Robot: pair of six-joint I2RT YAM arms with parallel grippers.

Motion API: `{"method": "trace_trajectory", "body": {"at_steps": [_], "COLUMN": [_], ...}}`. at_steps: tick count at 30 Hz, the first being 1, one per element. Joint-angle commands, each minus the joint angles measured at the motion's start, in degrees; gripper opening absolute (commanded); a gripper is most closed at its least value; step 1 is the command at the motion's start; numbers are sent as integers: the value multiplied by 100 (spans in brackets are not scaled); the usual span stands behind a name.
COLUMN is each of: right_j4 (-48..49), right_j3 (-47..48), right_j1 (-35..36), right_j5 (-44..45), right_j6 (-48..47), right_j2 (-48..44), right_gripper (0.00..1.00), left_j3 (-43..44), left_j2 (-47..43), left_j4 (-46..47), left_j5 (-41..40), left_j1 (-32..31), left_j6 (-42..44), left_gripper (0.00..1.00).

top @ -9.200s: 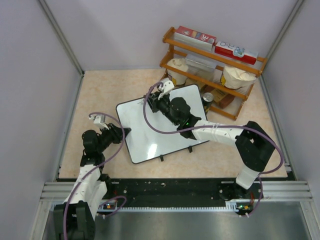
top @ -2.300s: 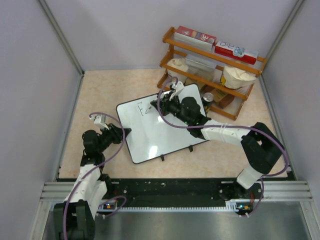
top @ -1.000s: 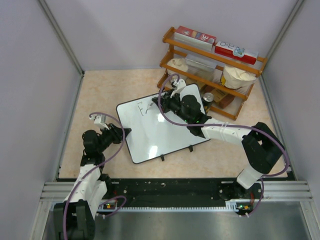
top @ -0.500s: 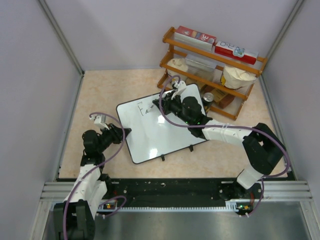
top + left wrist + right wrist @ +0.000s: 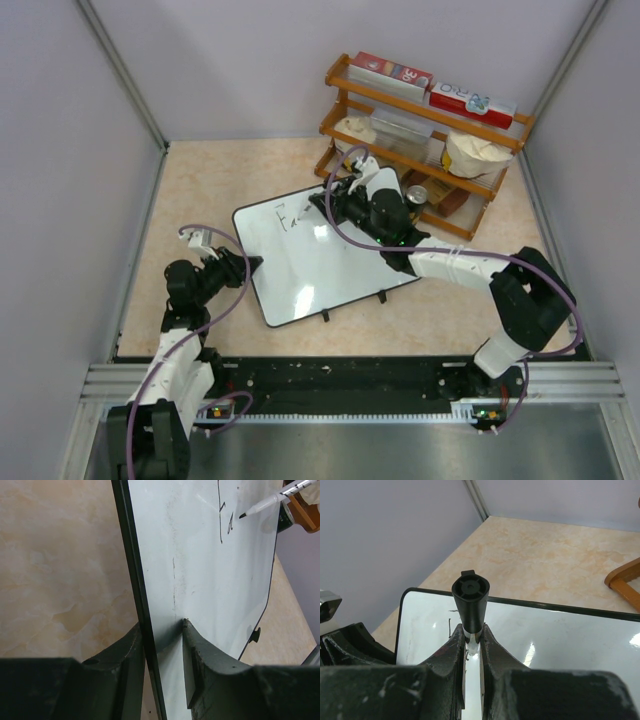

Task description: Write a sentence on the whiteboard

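Over the whiteboard, right gripper clasps a marker; left gripper pinches its rim.

whiteboard: big white rect, thin blk rim, rounded corners, small blk feet on near edge, lies skewed mid-desk. sentence: only "Fa" so far, thin blk marker strokes, near board's far-left corner

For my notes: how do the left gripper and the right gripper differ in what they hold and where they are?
The left gripper clamps the left rim of the large flat white whiteboard; the right gripper is shut on a thin white marker with a black tip. The left one sits at the board's edge; the right one hangs over its far part, near the black letters. Both grip something.
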Motion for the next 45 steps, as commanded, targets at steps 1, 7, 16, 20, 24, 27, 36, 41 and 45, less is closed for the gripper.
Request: {"method": "trace_trajectory", "body": {"at_steps": [1,7,16,20,24,27,36,41,45], "right_j4": [83,47,127,65,109,135,91,65,65], "right_j3": [336,187,291,424,442,459,284,134,-24], "right_j1": [-39,-48,-83,-92,-92,-92,-92,-92,-92], "right_j5": [-70,-18,53,70,70,88,220,220,220], "right_j6": [-13,5,-39,-92,-110,-127,-364,-408,-408], "right_j2": [-58,21,-58,3,65,126,284,232,162], "right_gripper": [0,0,0,0,0,0,0,0,0], "left_j3": [-35,-35,-35,-35,-35,-35,-35,-35,-35], "left_j2": [27,35,35,44,44,35,35,44,44], "left_j4": [210,210,219,219,219,219,219,219,219], "left_j5": [-182,-182,-182,-173,-173,-182,-173,-173,-182], "left_j1": [15,6,15,6,6,6,6,6,6], "left_j6": [372,372,372,372,372,372,372,372,363], "left_gripper": [0,0,0,0,0,0,0,0,0]}}
